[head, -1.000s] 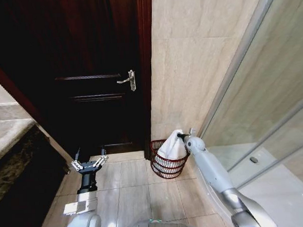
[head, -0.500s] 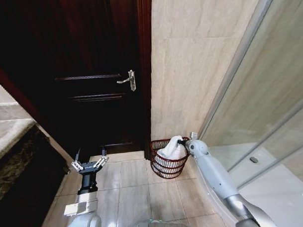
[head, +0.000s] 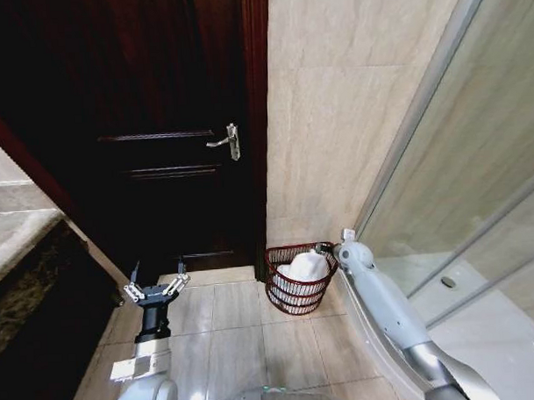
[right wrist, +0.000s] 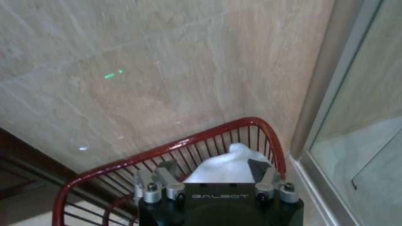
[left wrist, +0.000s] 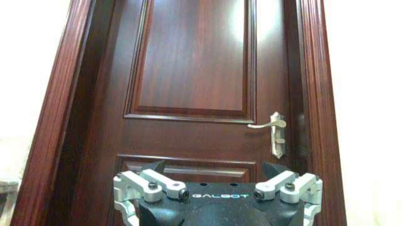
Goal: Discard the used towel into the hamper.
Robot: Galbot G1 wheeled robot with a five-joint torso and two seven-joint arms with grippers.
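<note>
Since the white towel [head: 306, 267] now lies bunched inside the hamper [head: 298, 291], which stands on the floor at the foot of the tiled wall [head: 351, 100] beside the door [head: 159, 125], the deposit appears essentially made, with only release and withdrawal left. The right gripper [right wrist: 213, 173] sits at the hamper's 3 o'clock rim, jaws spread about the towel's peak; whether they touch it cannot be told. The left gripper [head: 156, 288] hangs idle near the door, jaws spread and empty.
</note>
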